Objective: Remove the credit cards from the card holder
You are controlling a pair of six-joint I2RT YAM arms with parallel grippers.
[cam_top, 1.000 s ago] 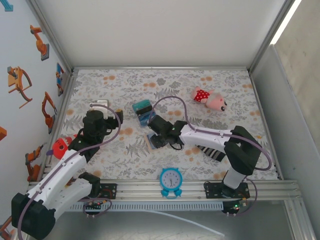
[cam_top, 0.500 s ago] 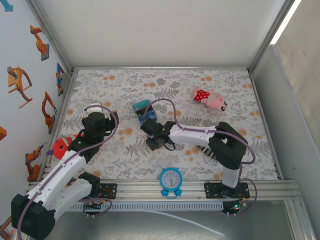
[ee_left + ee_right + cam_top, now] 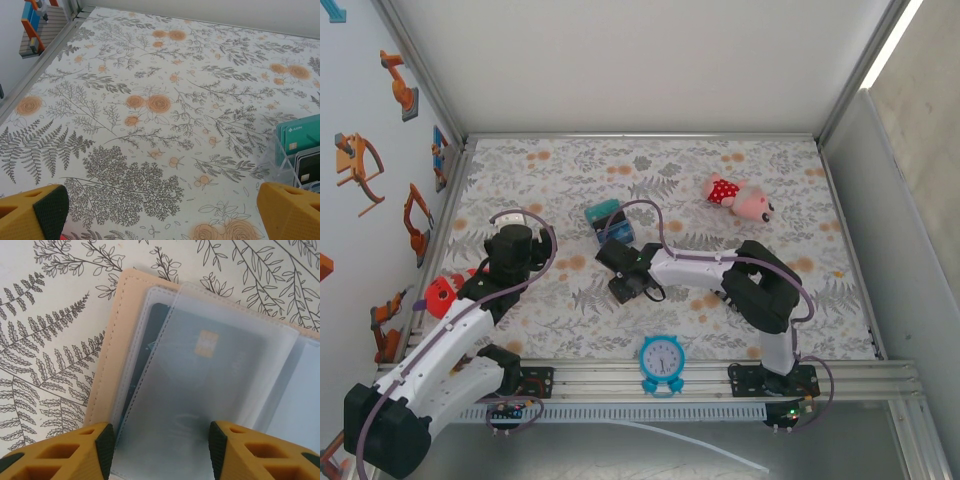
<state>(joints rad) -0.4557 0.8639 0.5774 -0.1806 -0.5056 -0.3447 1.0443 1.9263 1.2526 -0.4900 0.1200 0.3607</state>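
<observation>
Card holder (image 3: 107, 355) lies open under the right gripper (image 3: 161, 445) — jaws apart — clear sleeves (image 3: 230, 315) covering a credit card (image 3: 210, 375).

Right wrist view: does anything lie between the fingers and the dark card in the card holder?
Yes. A clear plastic sleeve of the card holder covers the card; the open fingers stand either side of its near edge.

The card holder (image 3: 107, 355) lies mid-way across the table (image 3: 770, 170) with a card (image 3: 200, 385) apparently in its sleeve, more credit cards (image 3: 605, 216) just behind it, and the clock (image 3: 662, 360) in front.
</observation>
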